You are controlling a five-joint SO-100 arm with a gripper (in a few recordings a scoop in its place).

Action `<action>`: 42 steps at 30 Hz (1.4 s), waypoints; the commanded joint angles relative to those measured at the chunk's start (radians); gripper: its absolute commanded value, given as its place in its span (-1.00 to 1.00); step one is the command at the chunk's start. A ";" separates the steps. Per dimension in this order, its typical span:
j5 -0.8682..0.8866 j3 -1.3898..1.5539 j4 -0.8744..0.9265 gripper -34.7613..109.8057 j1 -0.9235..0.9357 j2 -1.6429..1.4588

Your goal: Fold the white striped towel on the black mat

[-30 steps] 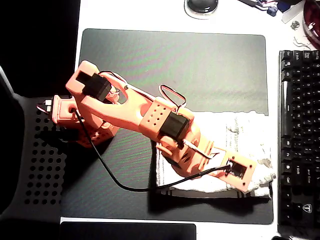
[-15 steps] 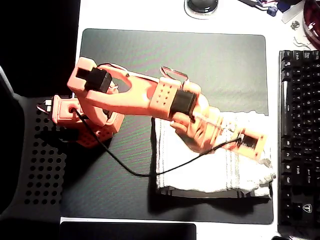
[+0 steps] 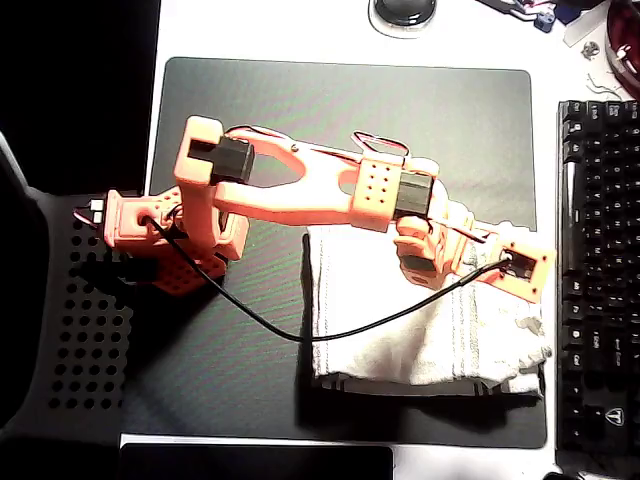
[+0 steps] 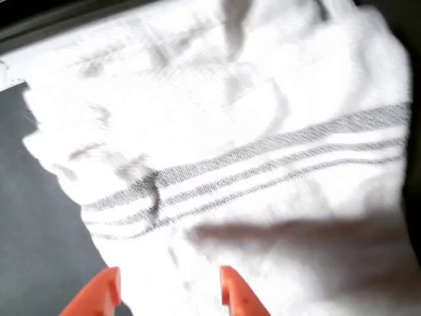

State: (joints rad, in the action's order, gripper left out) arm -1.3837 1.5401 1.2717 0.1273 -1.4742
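Note:
The white striped towel (image 3: 420, 335) lies wrinkled on the right half of the black mat (image 3: 350, 120), its right edge close to the mat's edge. My orange arm reaches from the left across the towel's upper part, and the gripper (image 3: 508, 276) hangs over its upper right area. In the wrist view the towel (image 4: 250, 131) with its thin grey stripes lies below, and a strip of mat (image 4: 33, 230) shows at the left. The gripper (image 4: 170, 291) is open: two orange fingertips (image 4: 105, 293) stand apart at the bottom edge with nothing between them.
A black keyboard (image 3: 600, 280) runs along the right edge, right beside the towel. A mouse (image 3: 402, 10) sits at the top. The arm's base (image 3: 150, 240) stands beside a black perforated chair (image 3: 85, 330) at the left. The arm's black cable (image 3: 300, 335) trails over the mat.
The arm has swung from the towel's lower right corner up to its upper right area. The towel's outline looks much the same.

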 commanded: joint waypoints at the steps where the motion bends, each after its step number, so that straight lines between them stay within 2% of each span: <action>1: 0.003 0.028 0.005 -0.23 -0.046 -0.011; 13: 0.051 0.225 -0.078 -0.19 -0.150 0.028; 24: 0.060 0.233 -0.078 -0.52 -0.233 0.046; 33: 0.094 0.219 -0.061 -0.52 -0.268 0.018; 38: 0.066 0.196 0.008 -0.27 -0.225 -0.032; 42: -0.015 0.192 -0.012 -0.24 -0.173 -0.032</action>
State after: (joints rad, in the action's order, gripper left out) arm -1.3499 1.7625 1.2594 -0.0583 -1.4450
